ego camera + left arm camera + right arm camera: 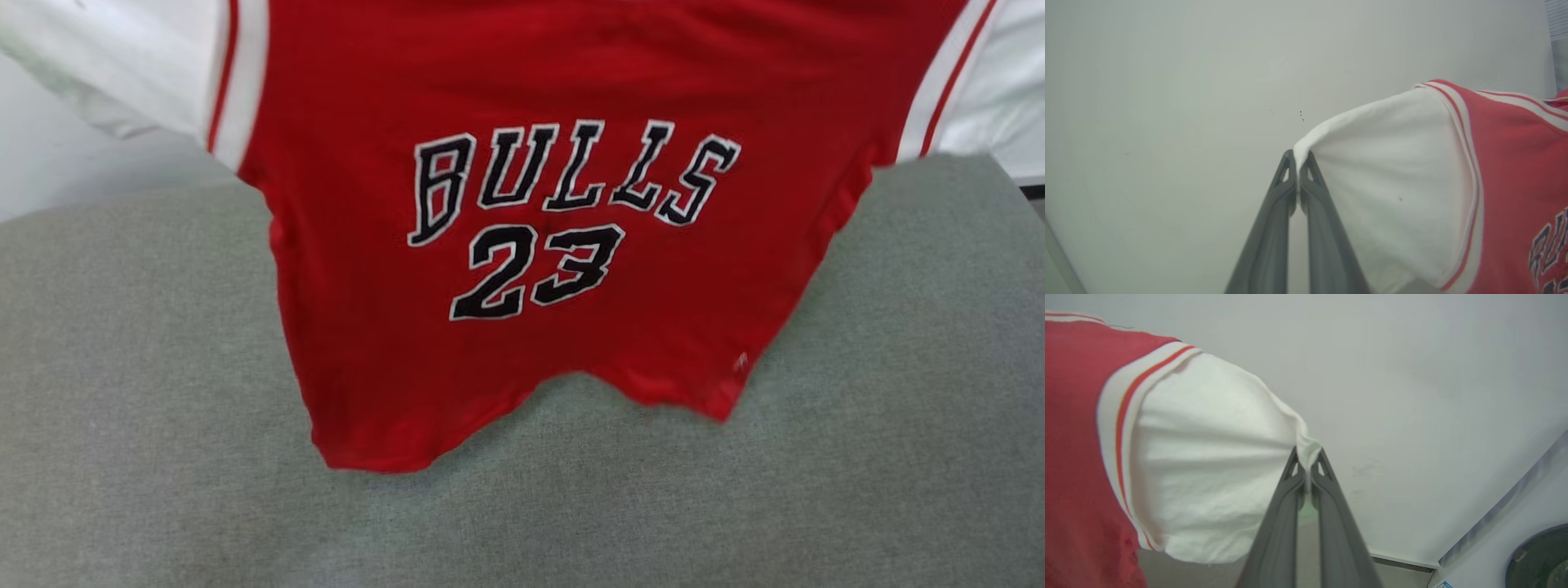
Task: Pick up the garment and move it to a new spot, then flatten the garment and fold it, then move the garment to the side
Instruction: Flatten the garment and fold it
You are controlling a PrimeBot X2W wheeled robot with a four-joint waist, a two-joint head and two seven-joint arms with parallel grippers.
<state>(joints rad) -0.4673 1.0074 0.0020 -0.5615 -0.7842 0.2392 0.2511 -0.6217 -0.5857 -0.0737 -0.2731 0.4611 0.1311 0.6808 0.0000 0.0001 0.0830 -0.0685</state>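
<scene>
Red garment point(522, 204) hanging spread over grey surface point(163, 408), L gripper point(1299, 157) & R gripper point(1308, 454) each pinched tight on a white sleeve tip

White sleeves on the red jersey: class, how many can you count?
2. One white sleeve is pinched between the fingers of the left gripper, the other by the right gripper.
</scene>
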